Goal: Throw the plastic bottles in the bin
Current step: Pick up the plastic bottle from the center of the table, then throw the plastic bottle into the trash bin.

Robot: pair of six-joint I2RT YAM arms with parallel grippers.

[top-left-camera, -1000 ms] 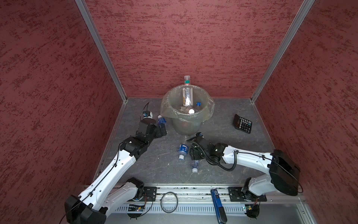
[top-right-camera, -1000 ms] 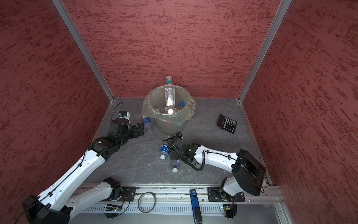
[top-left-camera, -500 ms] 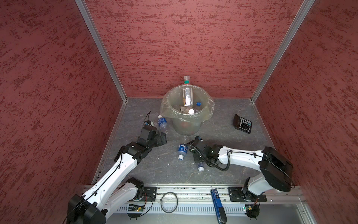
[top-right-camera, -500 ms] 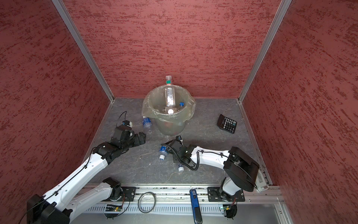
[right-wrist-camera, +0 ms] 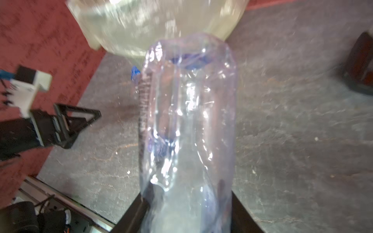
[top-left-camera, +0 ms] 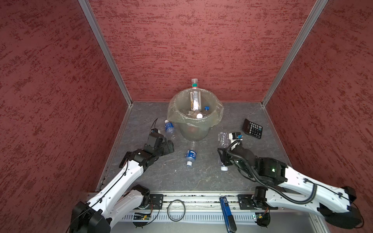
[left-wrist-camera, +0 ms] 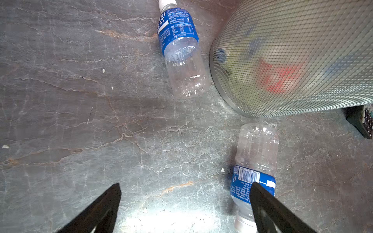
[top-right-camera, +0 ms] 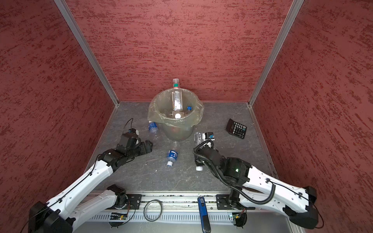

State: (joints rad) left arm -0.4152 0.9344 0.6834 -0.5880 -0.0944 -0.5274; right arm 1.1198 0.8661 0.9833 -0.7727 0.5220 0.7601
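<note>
Right wrist view showed the right pincer (right-wrist-camera: 189,211) pinching a clear bottle (right-wrist-camera: 187,121), base pointing toward the bin (right-wrist-camera: 153,26) at upper centre, still short of it. The left pincer (left-wrist-camera: 185,186) stood spread beside a blue-labelled bottle (left-wrist-camera: 256,149) at lower right.

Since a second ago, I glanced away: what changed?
The right tool closed on a clear plastic bottle and lifted it rightward, beside the round grey-green lined bin. The open left tool drew back. Two blue-labelled plastic bottles and the black calculator stayed.
</note>
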